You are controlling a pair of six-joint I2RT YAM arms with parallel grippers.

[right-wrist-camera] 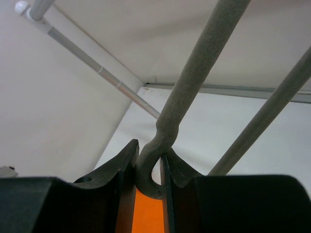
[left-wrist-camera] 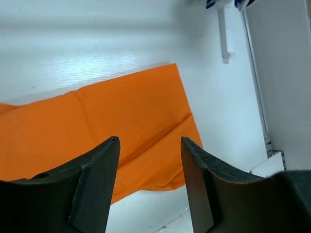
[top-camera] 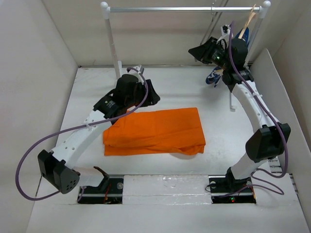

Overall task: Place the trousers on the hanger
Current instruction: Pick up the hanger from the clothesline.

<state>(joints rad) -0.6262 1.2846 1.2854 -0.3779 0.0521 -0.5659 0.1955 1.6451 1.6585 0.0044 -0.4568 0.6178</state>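
Right fingers (right-wrist-camera: 120, 167) are clamping the grey wire hanger (right-wrist-camera: 194, 77) at its bent lower corner, up by the rail (top-camera: 184, 8) at the far right. You are holding it well clear of the surface (top-camera: 87, 97), and whether its hook is on the rail cannot be told.

Orange trousers (top-camera: 154, 132) are lying folded flat mid-surface, long axis running left to right in the top view. Which end is the waistband is not readable.

Left fingers (left-wrist-camera: 97, 174) are standing apart with nothing between them, hovering near the middle of the trousers' far edge and looking along the cloth toward its right end.

Judgement — the left arm is the nearer one to the cloth. The hanger is sitting above and to the far right of the trousers, well apart. You are likely needing to bring the two together so the trousers' long axis crosses the hanger's lower bar.
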